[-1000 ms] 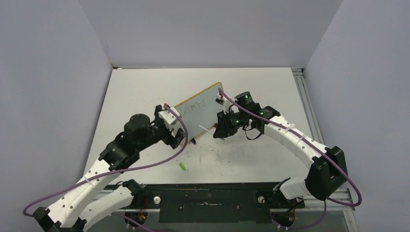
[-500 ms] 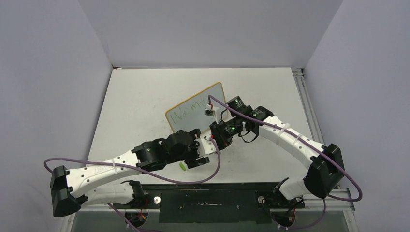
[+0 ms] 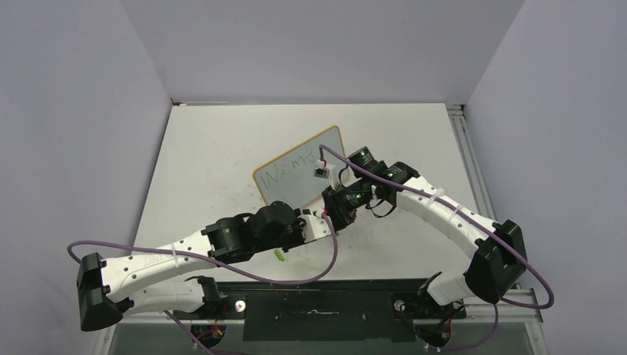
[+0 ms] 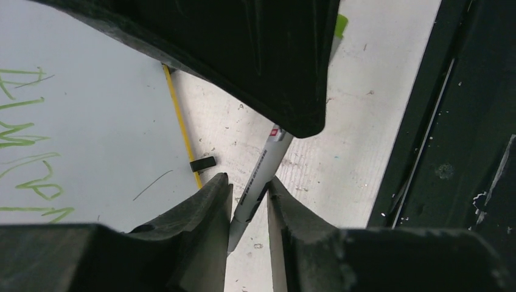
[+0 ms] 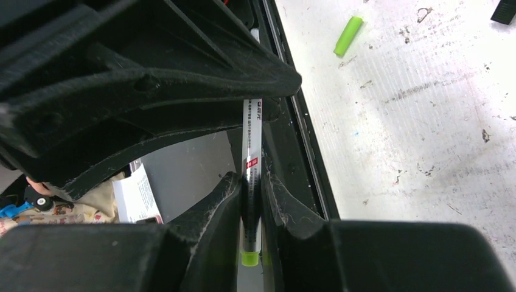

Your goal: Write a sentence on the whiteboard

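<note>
Green handwriting, the sentence (image 3: 290,164), runs across the upper part of the whiteboard (image 3: 294,189). The letters are large enough to read from above. In the left wrist view only loose green strokes show at the board's far side.

Board sits about mid-way across the white table (image 3: 214,148), turned at an angle, with its lower part bare. Thin yellow frame (image 4: 177,115) along its edge. One small black foot (image 4: 202,163) sticks out from that edge onto the table.

Both arms meet just off the board's near right corner.

Right gripper (image 5: 251,181): fingers pressed hard against both sides of a white marker (image 5: 252,137), close to its green end, with the red label just above the fingers. Firmly clamped on the marker.

Left gripper (image 4: 248,184): jaws drawn in close, one on each side of the same marker's barrel. A dark sliver shows between the barrel and the finger nearer the board, and the other finger looks to be touching. Cannot tell whether it actually grips.

Marker slants beside the board's framed edge, apart from frame and foot.

Green cap (image 3: 280,254) lies alone on the table on the board's near side, apart from the board and just beside the left arm's wrist. The table surface next to the board is scuffed, with dark specks and smears.
</note>
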`<action>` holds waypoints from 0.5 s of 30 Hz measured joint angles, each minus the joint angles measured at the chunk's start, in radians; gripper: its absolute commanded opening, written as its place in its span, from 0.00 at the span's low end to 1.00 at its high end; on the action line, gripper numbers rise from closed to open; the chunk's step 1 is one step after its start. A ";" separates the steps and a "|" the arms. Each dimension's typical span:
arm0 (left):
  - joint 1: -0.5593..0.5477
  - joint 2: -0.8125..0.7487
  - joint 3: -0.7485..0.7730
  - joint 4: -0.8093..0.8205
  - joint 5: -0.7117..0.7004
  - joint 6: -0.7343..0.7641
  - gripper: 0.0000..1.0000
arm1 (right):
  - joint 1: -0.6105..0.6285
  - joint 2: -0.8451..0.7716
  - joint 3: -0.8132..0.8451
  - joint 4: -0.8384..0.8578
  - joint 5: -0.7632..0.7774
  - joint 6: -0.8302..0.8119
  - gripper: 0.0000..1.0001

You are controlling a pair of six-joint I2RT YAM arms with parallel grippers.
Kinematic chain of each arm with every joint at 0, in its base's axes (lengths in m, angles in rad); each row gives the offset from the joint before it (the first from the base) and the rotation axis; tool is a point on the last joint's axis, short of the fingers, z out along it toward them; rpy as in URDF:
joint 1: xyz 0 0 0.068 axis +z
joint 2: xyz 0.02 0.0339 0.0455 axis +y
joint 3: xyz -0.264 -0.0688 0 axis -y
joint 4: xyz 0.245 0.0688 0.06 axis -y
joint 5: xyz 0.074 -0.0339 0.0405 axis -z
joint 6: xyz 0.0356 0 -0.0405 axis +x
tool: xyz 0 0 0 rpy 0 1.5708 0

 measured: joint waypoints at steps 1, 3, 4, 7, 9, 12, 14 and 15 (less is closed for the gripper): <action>-0.003 0.002 0.000 -0.004 0.005 -0.001 0.10 | 0.000 0.000 0.000 0.004 0.000 0.003 0.05; -0.006 0.008 0.000 -0.018 0.016 -0.007 0.00 | -0.004 0.000 0.000 0.019 0.000 0.013 0.08; -0.011 0.011 -0.001 -0.028 0.025 -0.009 0.00 | -0.008 -0.001 0.000 0.036 0.000 0.019 0.12; -0.016 0.013 -0.003 -0.030 0.028 -0.020 0.00 | -0.010 -0.013 -0.010 0.068 0.005 0.047 0.24; -0.014 0.007 -0.013 -0.014 0.028 -0.036 0.00 | -0.011 -0.028 -0.027 0.099 0.015 0.076 0.31; -0.007 -0.006 -0.030 0.019 0.031 -0.065 0.00 | -0.011 -0.050 -0.054 0.146 0.030 0.118 0.39; 0.012 -0.014 -0.031 0.034 0.038 -0.081 0.00 | -0.010 -0.059 -0.065 0.167 0.040 0.140 0.40; 0.023 -0.018 -0.031 0.043 0.044 -0.089 0.00 | -0.010 -0.060 -0.068 0.175 0.044 0.148 0.40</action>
